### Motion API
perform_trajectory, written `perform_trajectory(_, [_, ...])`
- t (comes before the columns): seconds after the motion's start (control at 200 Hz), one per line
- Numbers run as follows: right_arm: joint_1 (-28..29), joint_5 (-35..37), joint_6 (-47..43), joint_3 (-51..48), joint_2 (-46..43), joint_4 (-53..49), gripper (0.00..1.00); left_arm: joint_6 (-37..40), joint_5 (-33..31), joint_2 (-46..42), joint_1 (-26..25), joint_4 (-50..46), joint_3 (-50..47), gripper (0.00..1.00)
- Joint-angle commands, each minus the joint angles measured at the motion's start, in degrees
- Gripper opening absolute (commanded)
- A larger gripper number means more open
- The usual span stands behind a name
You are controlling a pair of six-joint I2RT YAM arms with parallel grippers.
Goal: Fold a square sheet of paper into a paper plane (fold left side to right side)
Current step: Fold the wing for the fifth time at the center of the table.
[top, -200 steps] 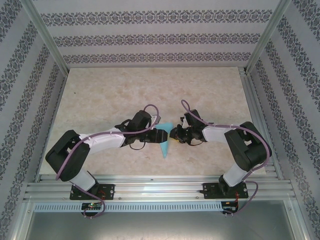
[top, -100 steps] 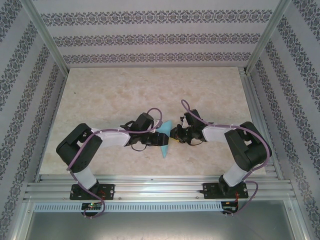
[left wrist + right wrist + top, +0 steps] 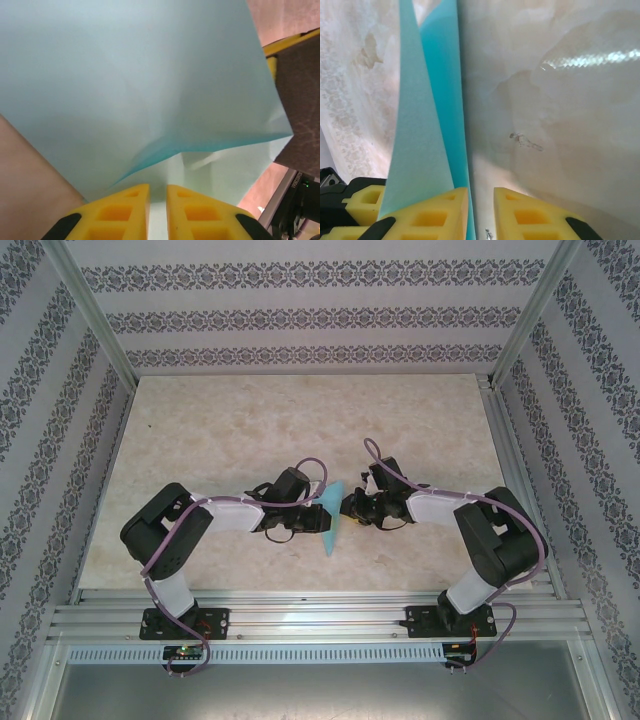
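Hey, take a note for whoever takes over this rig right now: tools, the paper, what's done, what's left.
Left tool: closing on an edge of the folded paper.
Right tool: part open beside it on the opposite side.
Paper: between both tools above the middle of the table, turned on edge, tapering to a point toward the arm bases.
Done: it is creased into layers with a slim pointed shape.
Left: probably the last folds and pressing the creases, then setting it down. How many folds remain can't be told.
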Motion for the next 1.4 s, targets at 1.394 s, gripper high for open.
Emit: perform_trajectory(1.394, [4.14, -2.79, 3.7, 3.08, 7.29, 9.35, 0.15, 1.11, -5.54, -0.38, 0.2, 0.69, -2.76, 0.11])
